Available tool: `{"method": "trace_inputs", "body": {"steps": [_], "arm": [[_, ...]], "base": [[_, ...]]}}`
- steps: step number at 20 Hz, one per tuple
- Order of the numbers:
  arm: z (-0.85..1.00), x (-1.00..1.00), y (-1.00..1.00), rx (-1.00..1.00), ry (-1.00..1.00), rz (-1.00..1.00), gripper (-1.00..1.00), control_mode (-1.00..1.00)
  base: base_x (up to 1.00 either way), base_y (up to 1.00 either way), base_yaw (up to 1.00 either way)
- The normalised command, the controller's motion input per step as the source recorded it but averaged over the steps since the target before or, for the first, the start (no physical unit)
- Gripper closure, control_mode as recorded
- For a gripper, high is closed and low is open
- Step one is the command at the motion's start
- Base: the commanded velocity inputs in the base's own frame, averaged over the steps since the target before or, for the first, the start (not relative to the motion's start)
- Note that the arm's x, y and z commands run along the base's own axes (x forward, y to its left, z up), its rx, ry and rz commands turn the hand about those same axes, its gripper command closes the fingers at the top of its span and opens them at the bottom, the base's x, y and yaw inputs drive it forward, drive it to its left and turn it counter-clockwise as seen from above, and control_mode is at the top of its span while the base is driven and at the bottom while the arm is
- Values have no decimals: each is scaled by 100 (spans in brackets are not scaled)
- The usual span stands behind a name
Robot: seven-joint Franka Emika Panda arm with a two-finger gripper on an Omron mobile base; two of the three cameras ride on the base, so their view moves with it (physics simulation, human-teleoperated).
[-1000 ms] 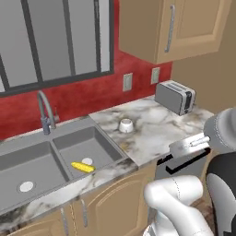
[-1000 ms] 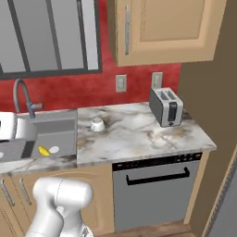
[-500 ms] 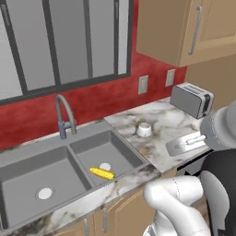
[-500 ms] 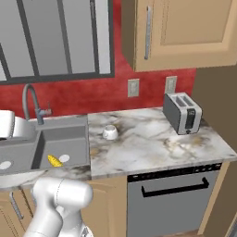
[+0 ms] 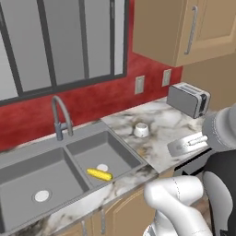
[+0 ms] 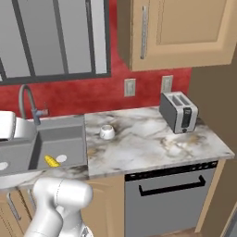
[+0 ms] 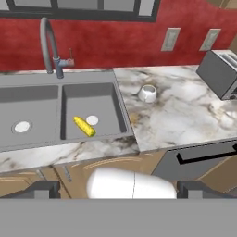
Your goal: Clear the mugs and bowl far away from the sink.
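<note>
Gripper point(image 7: 118, 187) fully spread, holding and touching nothing, raised well above the cabinet front. White mug point(image 7: 147, 93) stands on the counter point(image 7: 185, 115) just beside the sink point(image 7: 60, 115), right of it

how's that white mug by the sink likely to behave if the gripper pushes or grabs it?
The white mug looks squat and wide-based, so a push would probably slide it on the marble counter rather than tip it. Its glossy rounded wall may slip between the fingers. It appears rigid and ceramic-like, likely light, and could chip if knocked.
</note>
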Motion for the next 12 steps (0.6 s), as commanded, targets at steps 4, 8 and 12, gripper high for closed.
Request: {"method": "trace_inputs", "body": {"steps": [4,8,12], "arm": [[0,0,0,0,0,0,-100,100],[0,0,0,0,0,0,-100,100],[0,0,0,0,0,0,-100,100]], "base": [[33,-60,-22],[46,-50,-19],[91,-28,-7]]}}
